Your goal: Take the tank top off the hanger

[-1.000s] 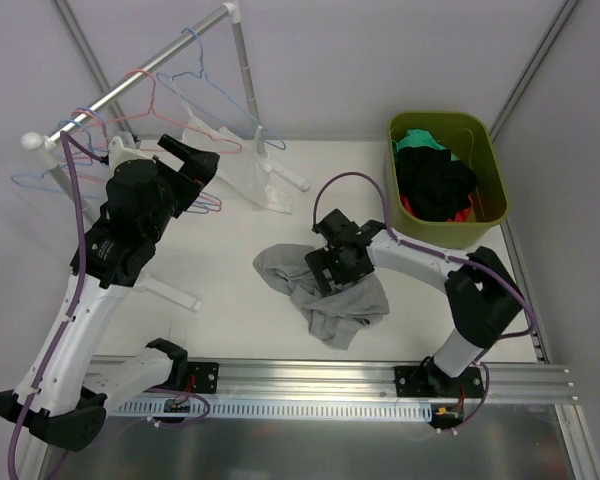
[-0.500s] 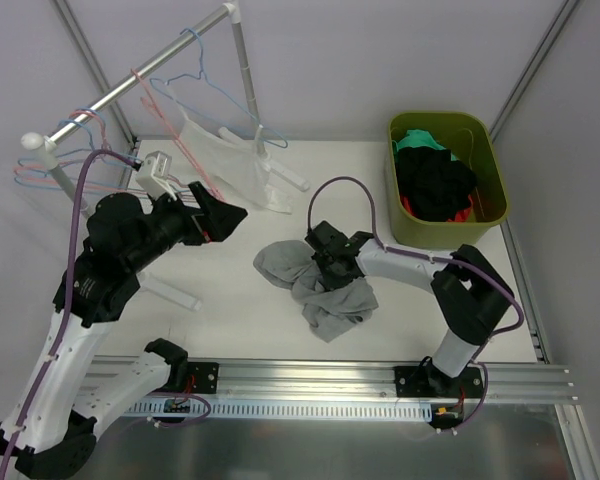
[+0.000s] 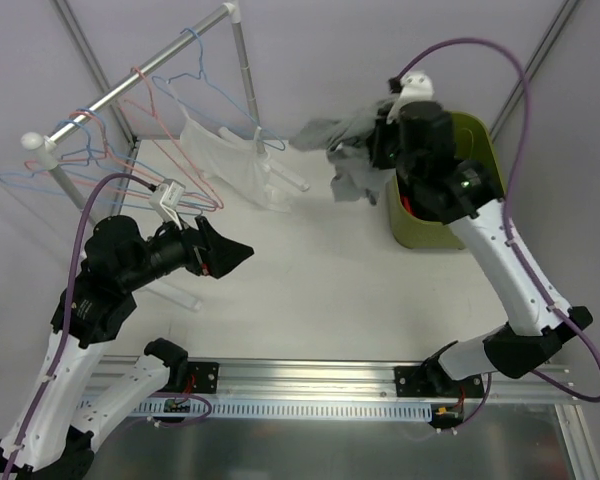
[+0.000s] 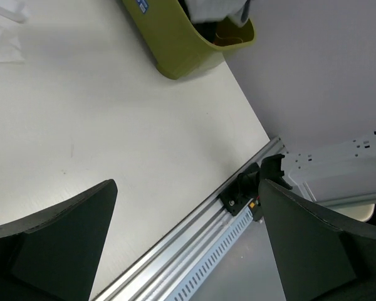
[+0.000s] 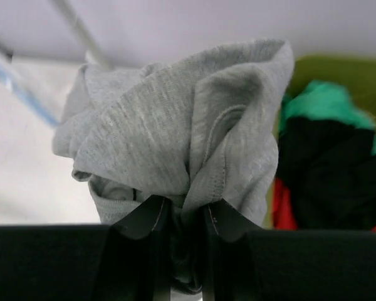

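Observation:
A white tank top [image 3: 235,165] hangs on a thin wire hanger [image 3: 220,97] at the rack's rail [image 3: 130,85], back left. My left gripper [image 3: 238,255] is open and holds nothing, high over the table, well in front of the rack; the left wrist view shows its wide-apart fingers [image 4: 187,188] over bare table and the front rail. Raised high at the back right, my right gripper [image 3: 380,150] is shut on a bunched grey garment [image 3: 335,135]. In the right wrist view the grey garment [image 5: 175,125] is pinched between the fingertips [image 5: 183,210].
A green bin [image 3: 492,160] with black, green and red clothes stands at the back right, just beside the raised grey garment; it also shows as the bin [image 4: 175,50] in the left wrist view. Several bare wire hangers [image 3: 80,135] hang on the rail. A metal rail [image 3: 310,378] runs along the front.
The right gripper closed on the grey garment lying mid-table and lifted it up to the back right beside the bin. The left arm swung away from the rack, down toward the table.

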Action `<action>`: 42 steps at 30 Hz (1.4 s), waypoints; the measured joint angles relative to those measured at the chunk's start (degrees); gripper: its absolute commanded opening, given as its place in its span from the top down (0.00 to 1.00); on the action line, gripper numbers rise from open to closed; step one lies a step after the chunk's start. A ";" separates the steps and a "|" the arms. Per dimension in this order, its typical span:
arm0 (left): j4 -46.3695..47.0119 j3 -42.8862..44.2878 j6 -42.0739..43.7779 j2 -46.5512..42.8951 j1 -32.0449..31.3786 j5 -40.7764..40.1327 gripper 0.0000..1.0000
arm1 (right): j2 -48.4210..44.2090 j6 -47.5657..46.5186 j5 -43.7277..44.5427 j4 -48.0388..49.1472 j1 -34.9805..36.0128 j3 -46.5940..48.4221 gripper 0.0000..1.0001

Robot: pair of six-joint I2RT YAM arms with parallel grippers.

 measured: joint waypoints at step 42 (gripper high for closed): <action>-8.20 54.77 -4.72 40.37 -1.51 -26.56 0.01 | 8.33 10.01 -6.36 -20.46 -38.97 15.69 0.00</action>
